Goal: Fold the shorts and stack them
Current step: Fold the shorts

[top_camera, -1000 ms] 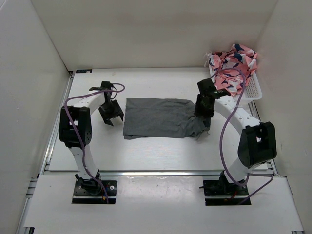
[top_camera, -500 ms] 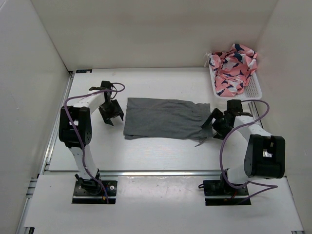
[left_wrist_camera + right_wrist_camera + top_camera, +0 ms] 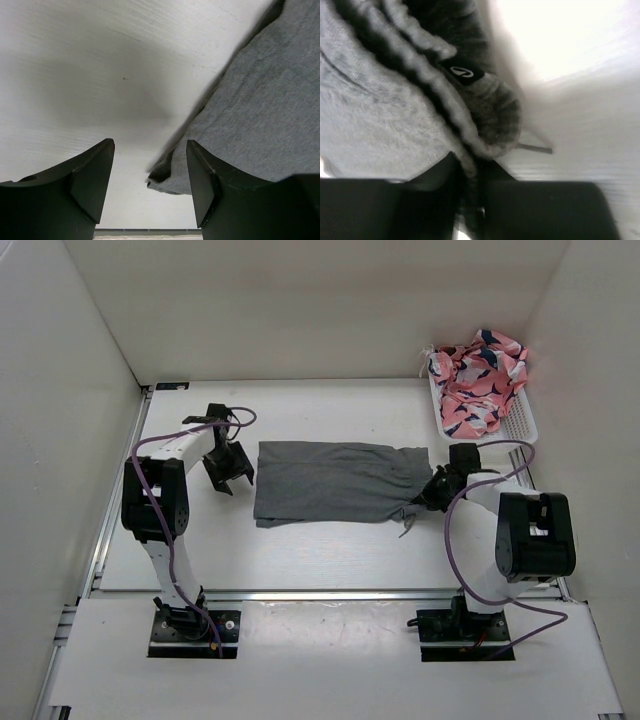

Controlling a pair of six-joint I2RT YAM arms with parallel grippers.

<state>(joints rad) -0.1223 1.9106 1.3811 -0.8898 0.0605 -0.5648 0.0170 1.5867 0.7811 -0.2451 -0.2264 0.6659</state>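
Observation:
The grey shorts [image 3: 330, 482] lie flat across the middle of the table, long side running left to right. My left gripper [image 3: 232, 472] hovers just off their left edge, open. In the left wrist view the near corner of the shorts [image 3: 260, 100] lies between the spread fingers of that gripper [image 3: 150, 185], which do not touch it. My right gripper [image 3: 437, 490] sits low at the right end and is shut on the bunched edge. The right wrist view shows a fold of the shorts [image 3: 380, 100] pinched in the right gripper [image 3: 470, 185], with a thin drawstring [image 3: 535, 147] beside it.
A white basket [image 3: 522, 428] stands at the back right corner, heaped with pink patterned cloth [image 3: 480, 375]. White walls enclose the table on the left, back and right. Purple cables loop off both arms.
My right arm swung out to the right with its jaws open, came back in low and shut on the shorts' right edge, which now lies spread further right. The left arm stayed put.

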